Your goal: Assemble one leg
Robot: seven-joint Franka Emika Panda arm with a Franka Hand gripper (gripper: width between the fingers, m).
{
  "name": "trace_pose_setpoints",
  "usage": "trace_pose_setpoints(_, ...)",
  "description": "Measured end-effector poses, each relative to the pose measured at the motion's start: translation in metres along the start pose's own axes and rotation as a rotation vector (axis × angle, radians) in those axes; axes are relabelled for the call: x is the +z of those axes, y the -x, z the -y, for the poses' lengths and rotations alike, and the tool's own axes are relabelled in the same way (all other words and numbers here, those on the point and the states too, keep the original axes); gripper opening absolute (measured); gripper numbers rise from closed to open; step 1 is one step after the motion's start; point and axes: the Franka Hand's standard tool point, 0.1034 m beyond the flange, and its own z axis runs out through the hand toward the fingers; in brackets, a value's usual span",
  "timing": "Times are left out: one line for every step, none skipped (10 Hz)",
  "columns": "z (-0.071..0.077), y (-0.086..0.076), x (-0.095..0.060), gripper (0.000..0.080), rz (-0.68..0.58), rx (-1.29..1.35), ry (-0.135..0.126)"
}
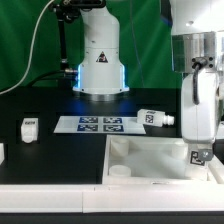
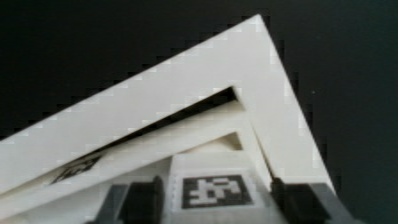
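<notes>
We hold the small white plastic squarish leg (image 2: 215,190) upright between the closed fingers of the two-finger gripper (image 1: 199,157). Its long axis runs vertically, directly below the wrist. It stands over the corner of the large flat white tray-like piece (image 1: 165,160) at the exterior view's right; contact is not discernible.

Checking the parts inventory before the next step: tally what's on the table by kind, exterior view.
Legs: 4, three lying, one in the gripper
Large white tray-like piece: 1
Marker board: 1
White part cut off at the exterior view's left edge: 1, kind unclear
Total: 7
</notes>
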Motion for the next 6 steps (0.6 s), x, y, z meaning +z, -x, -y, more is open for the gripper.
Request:
trace_pose_setpoints(0.000,0.000,0.000,0.0395,0.000,0.000,0.000)
trace_pose_setpoints(0.000,0.000,0.000,0.0532,0.000,-0.006,-0.001)
trace_pose_setpoints(0.003,-0.001,-0.007,0.0613,0.007,-0.048,-0.009)
trace_pose_setpoints(0.007,-0.002,-0.027,0.0613,0.024,-0.069,-0.025)
trace_pose_setpoints(0.010,-0.002,-0.048,0.0642,0.047,-0.077,-0.041)
trace_pose_setpoints(0.013,-0.002,-0.055,0.0648,0.054,-0.080,-0.047)
